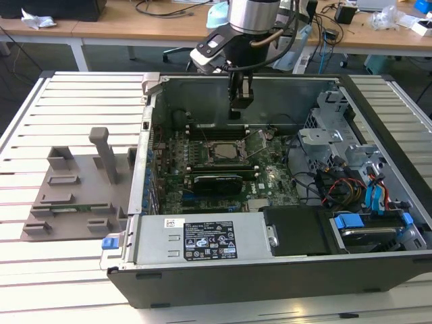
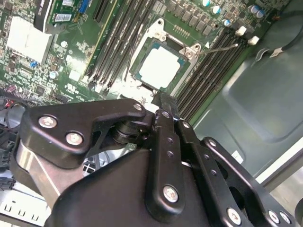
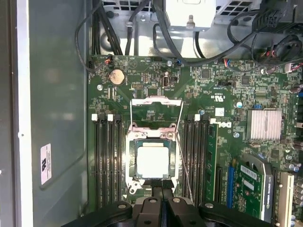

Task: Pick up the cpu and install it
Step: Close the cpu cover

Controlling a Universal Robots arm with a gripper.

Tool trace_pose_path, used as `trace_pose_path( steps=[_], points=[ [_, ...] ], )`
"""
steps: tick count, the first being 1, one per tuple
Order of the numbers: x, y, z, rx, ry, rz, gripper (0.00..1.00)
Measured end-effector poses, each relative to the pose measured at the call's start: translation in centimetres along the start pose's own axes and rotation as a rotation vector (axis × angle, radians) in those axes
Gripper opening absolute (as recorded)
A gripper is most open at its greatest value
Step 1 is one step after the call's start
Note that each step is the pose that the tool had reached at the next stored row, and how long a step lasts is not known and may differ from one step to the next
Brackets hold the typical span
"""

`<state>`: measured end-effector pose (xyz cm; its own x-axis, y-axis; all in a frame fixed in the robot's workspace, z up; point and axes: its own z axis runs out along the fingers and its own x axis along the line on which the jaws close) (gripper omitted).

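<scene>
The cpu (image 3: 152, 161) lies flat in the open socket (image 1: 226, 152) on the motherboard, its silvery lid facing up; it also appears in the second wrist view (image 2: 158, 66). The socket's load plate (image 3: 156, 101) is swung back and the thin wire lever (image 3: 182, 156) stands free beside it. My gripper (image 1: 241, 102) hangs above the board, just behind the socket in the exterior view. Its black fingertips (image 3: 158, 185) are pressed together with nothing between them. In the second wrist view the gripper (image 2: 163, 101) stops short of the socket's edge, apart from the cpu.
The open computer case (image 1: 145, 169) lies on a slatted table. Memory slots (image 3: 106, 161) flank the socket. A graphics card (image 1: 216, 181), power supply (image 1: 202, 237), drive cage (image 1: 331, 135) and cables (image 1: 351, 189) crowd the case. A grey fixture plate (image 1: 74, 192) sits at the exterior view's left.
</scene>
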<state>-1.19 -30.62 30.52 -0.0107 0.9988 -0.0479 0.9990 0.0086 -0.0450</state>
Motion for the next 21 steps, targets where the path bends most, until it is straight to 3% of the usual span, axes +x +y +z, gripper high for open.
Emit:
trace_pose_path(
  steps=[4, 10, 12, 21],
  points=[
    [-0.01, 1.69, -0.06, 0.0003, -0.0011, 0.0, 0.11],
    [-0.03, 3.25, -0.11, 0.0003, -0.0024, 0.0, 0.11],
    [-0.02, 4.61, -0.04, 0.0017, -0.0027, 0.0, 0.11],
    [-0.02, 6.68, 0.09, 0.0025, -0.0032, 0.0, 0.11]
  ],
)
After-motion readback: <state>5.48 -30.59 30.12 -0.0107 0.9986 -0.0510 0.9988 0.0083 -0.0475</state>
